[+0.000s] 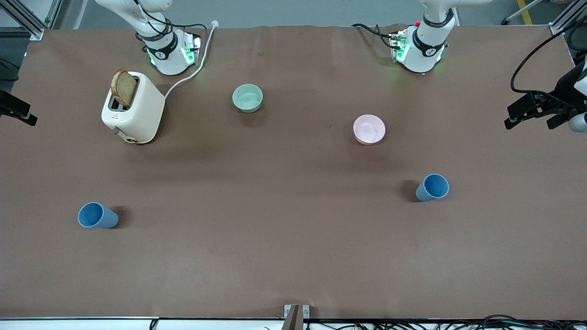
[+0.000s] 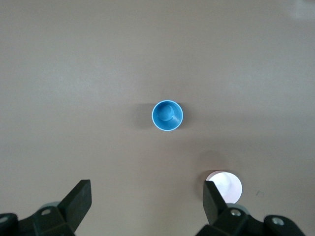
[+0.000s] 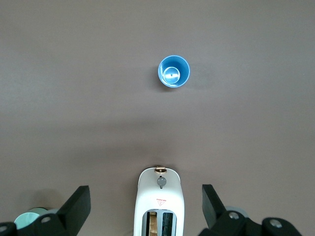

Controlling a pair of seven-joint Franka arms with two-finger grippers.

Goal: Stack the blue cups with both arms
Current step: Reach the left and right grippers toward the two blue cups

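Observation:
Two blue cups stand upright and far apart on the brown table. One cup (image 1: 432, 187) is toward the left arm's end and shows in the left wrist view (image 2: 167, 115). The other cup (image 1: 97, 215) is toward the right arm's end and shows in the right wrist view (image 3: 173, 71). My left gripper (image 2: 146, 191) hangs high over the table beside the pink bowl, open and empty; it also shows at the front view's edge (image 1: 532, 120). My right gripper (image 3: 146, 191) hangs high over the toaster, open and empty.
A cream toaster (image 1: 133, 114) with a bread slice stands near the right arm's base, its cord running toward the base. A mint-green bowl (image 1: 247, 97) and a pink bowl (image 1: 369, 129) sit farther from the front camera than the cups.

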